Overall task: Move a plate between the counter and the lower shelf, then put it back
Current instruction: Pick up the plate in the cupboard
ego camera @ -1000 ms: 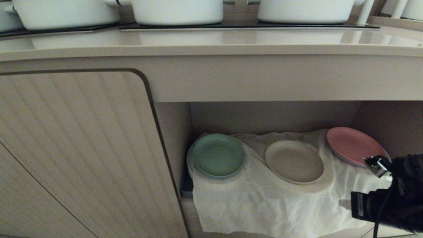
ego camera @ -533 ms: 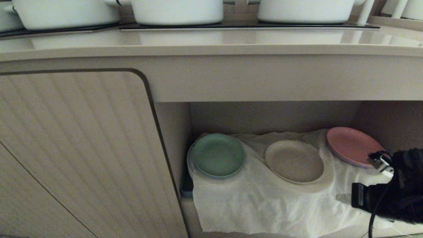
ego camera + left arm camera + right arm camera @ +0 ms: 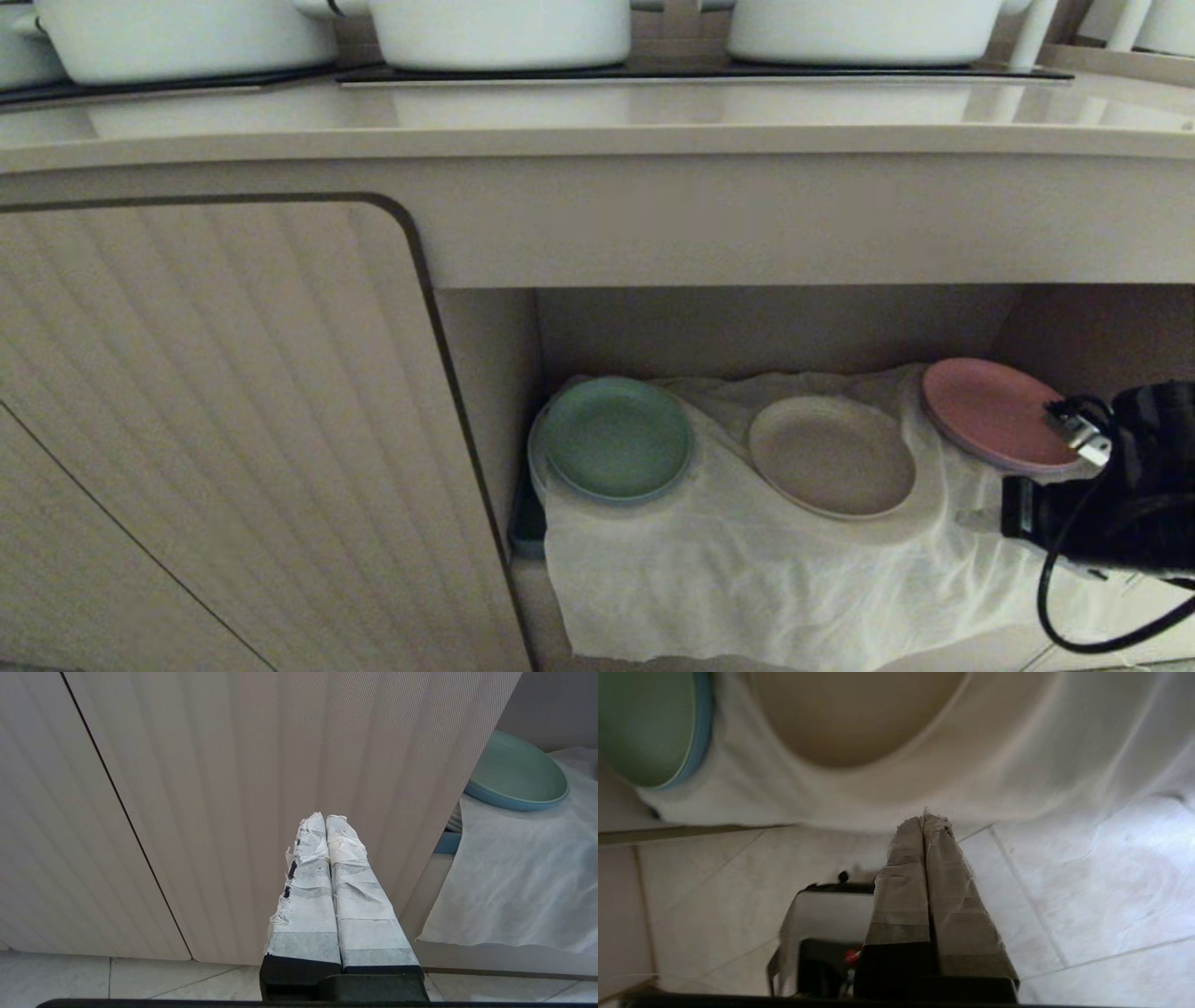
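I look down at the lower shelf (image 3: 775, 327). A white cloth (image 3: 747, 579) covers it, with round bumps under it. The plate (image 3: 831, 455) sits flat on the middle bump. It is cream, and nothing touches it. A green plate (image 3: 616, 439) sits on the bump to its left, by the shelf wall. A pink plate (image 3: 994, 411) sits to its right, farther back.

My right gripper (image 3: 924, 821) comes in from the right side of the shelf, low down and in front of the pink plate. Its two taped fingers (image 3: 901, 877) are pressed tight together. It holds nothing. In the right wrist view its tip is over the front edge of the cloth, near the plate but not on it.

My left gripper (image 3: 324, 819) hangs in front of the ribbed cabinet door (image 3: 233, 788), left of the shelf. Its fingers are pressed together too, with nothing between them.

Above, the counter (image 3: 597, 121) has three white pots (image 3: 499, 33) at the back.
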